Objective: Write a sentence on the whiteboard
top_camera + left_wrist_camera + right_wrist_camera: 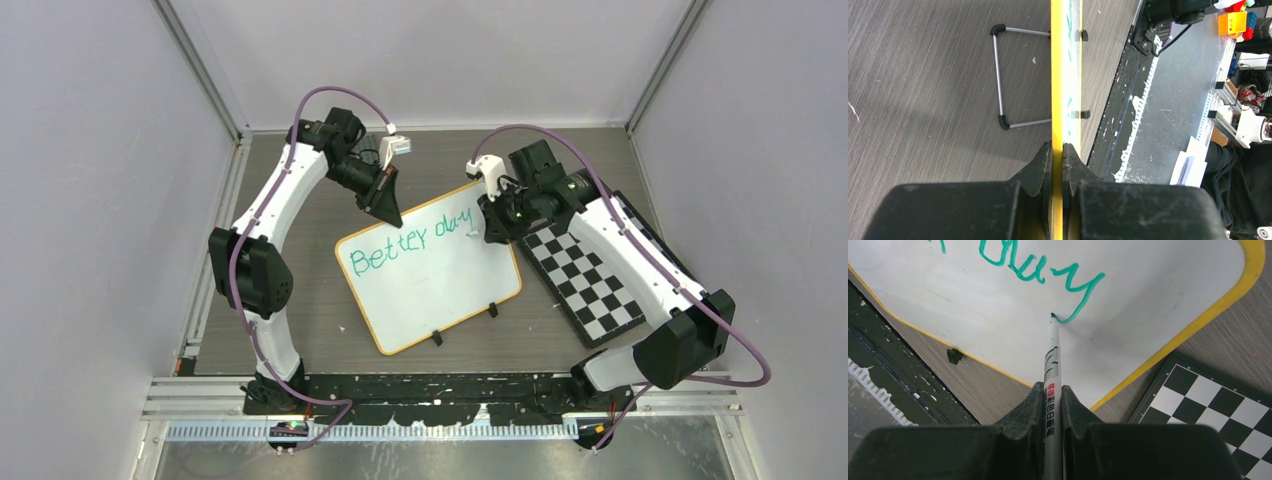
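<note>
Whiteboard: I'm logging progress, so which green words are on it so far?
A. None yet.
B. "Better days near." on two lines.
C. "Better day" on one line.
C: the sentence on the whiteboard reads only "Better day", one line, with the marker tip at the y's tail.

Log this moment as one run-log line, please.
left jaws: shut on orange-rimmed white rectangular whiteboard edge; right jaws: shut on grey green-tipped marker, tip at "y" tail; green handwritten sentence: "Better day"

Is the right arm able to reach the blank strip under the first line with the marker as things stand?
Probably yes: the right gripper holds the marker on the whiteboard, the blank strip below lies bare, and the left gripper clamps only the far rim.
</note>
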